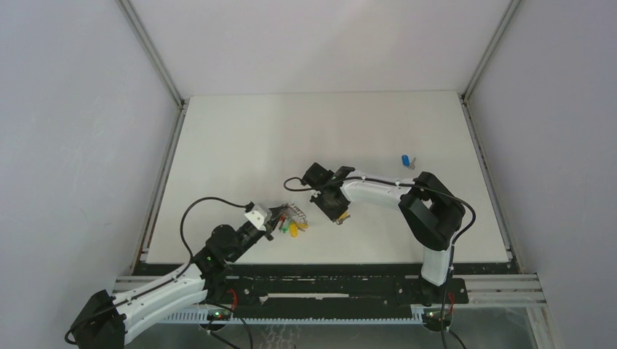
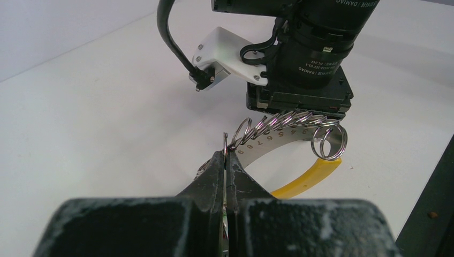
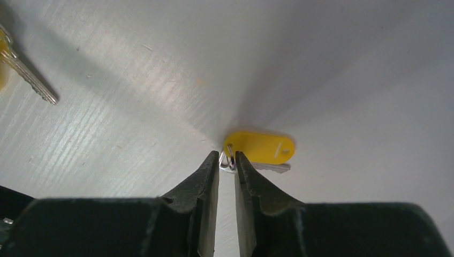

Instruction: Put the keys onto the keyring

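Your left gripper (image 2: 225,156) is clamping the silver metal keyring (image 2: 284,119). Your right gripper (image 3: 227,159) is straddling the yellow-capped silver key (image 3: 262,147), grip unclear; you're needing a firm pinch.

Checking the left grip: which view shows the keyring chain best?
The left wrist view: the left gripper is shut on its end, and the keyring chain runs link by link toward the right arm. The top view shows only a tiny coloured bunch there; the right wrist view misses the chain.

White table (image 1: 240,145), matte, faintly streaked. Grey enclosure walls (image 1: 73,109) stand on three sides, with aluminium corner posts (image 1: 149,47). Black rail (image 1: 327,280) runs along the near edge.
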Available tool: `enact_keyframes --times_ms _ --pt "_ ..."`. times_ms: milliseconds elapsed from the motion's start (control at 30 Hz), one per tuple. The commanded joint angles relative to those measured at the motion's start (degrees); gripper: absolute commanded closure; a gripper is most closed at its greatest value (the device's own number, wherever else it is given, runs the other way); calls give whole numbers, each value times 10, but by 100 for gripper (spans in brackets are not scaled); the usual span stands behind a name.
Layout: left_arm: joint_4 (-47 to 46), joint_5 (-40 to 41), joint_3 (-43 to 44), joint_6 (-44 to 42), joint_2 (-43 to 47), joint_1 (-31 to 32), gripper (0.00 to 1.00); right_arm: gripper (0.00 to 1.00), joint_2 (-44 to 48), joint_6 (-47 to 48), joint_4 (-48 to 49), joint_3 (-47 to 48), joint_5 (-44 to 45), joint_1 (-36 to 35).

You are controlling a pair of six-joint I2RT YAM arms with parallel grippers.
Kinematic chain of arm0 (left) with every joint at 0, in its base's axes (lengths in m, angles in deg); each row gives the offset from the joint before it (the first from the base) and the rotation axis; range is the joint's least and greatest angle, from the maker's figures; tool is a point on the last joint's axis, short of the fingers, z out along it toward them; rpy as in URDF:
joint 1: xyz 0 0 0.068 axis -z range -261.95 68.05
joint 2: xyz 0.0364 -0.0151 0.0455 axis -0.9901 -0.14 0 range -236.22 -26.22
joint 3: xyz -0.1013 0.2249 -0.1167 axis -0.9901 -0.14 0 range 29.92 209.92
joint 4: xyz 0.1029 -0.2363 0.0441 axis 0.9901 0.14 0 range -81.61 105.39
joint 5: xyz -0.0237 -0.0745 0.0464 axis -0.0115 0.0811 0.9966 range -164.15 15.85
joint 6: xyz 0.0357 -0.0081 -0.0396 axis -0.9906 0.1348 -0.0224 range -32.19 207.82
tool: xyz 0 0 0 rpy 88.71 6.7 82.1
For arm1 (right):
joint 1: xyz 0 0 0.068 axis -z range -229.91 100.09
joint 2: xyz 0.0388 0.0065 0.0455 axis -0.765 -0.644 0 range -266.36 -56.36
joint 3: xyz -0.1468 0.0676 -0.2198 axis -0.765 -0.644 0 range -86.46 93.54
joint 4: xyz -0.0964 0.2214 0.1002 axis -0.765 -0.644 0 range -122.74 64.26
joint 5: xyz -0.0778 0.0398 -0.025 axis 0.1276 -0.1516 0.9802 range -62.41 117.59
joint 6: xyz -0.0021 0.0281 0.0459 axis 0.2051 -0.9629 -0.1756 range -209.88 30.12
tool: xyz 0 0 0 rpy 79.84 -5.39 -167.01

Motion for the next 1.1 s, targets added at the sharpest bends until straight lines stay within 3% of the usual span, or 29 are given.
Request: enact_keyframes --times_ms 0,333,700,833,1067 --pt "-34 -6 14 -7 1 0 100 83 35 -20 -17 28 -6 -4" --pt "-34 -6 13 -6 7 0 100 84 21 -24 -21 30 -6 -3" --pt "-30 -7 13 -6 10 1 100 100 17 -24 -31 30 10 -2" --pt "-27 -5 12 -7 16 1 100 100 21 -20 -25 30 12 -1" --pt "-26 -2 10 -6 26 0 100 100 94 -8 59 -31 6 -2"
